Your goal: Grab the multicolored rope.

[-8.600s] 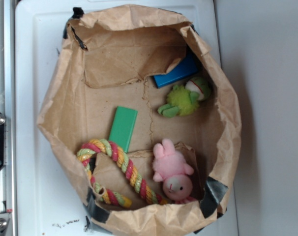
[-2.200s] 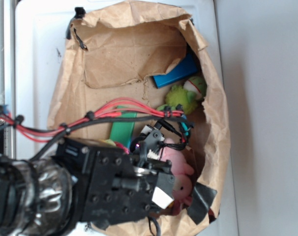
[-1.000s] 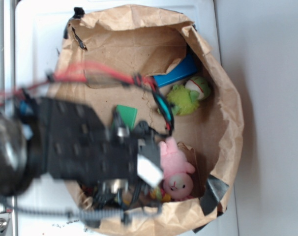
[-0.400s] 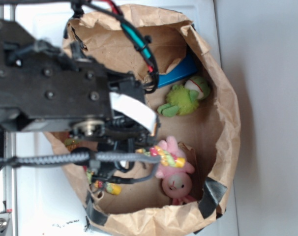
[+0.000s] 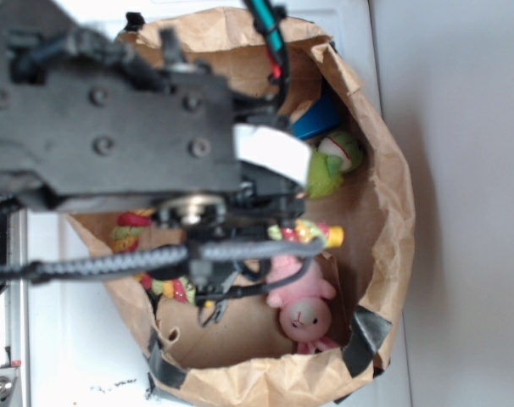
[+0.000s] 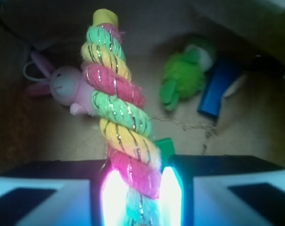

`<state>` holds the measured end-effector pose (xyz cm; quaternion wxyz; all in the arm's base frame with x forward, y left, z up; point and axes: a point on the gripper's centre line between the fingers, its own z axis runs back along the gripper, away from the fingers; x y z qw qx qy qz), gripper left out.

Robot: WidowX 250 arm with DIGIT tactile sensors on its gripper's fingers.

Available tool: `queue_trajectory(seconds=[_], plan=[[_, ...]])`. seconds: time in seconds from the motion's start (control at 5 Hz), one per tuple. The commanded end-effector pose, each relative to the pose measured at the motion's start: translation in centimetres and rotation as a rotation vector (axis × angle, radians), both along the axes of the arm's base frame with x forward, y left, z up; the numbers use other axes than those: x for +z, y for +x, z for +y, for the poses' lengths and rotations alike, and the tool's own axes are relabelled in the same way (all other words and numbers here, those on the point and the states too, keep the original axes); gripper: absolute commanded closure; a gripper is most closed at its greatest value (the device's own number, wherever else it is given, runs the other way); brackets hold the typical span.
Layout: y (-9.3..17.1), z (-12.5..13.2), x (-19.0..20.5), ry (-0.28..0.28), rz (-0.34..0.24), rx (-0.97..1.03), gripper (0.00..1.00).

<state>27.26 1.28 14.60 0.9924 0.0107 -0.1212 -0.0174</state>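
My gripper (image 6: 138, 194) is shut on the multicolored rope (image 6: 118, 108), a thick twist of pink, yellow and light green strands. In the wrist view the rope sticks out from between the two glowing fingers and ends in a yellow tip. In the exterior view the arm (image 5: 113, 127) hangs over the paper bag and hides the fingers. One end of the rope (image 5: 306, 231) pokes out to the right above the pink bunny. Other parts of it dangle on the left, under the arm.
The brown paper bag (image 5: 384, 212) holds a pink plush bunny (image 5: 304, 312), a green plush toy (image 5: 327, 172) and a blue block (image 5: 318, 119). A flat green block (image 6: 165, 146) shows just behind the fingers. The bag's walls stand on all sides.
The arm came into the bag, closed on the rope and has risen toward the frame's top. The rope has left the bag floor and now hangs from the gripper.
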Motion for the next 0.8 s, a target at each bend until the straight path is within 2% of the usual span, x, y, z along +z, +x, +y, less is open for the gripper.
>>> queue_trajectory(seconds=[0.0,0.4,0.6], plan=[[-0.5,0.9,4.0,0.015,-0.029,0.087,1.0],[-0.7,0.4,5.2,0.043,-0.044,0.116,1.0],[-0.6,0.1,5.8,0.03,-0.056,0.11,1.0]])
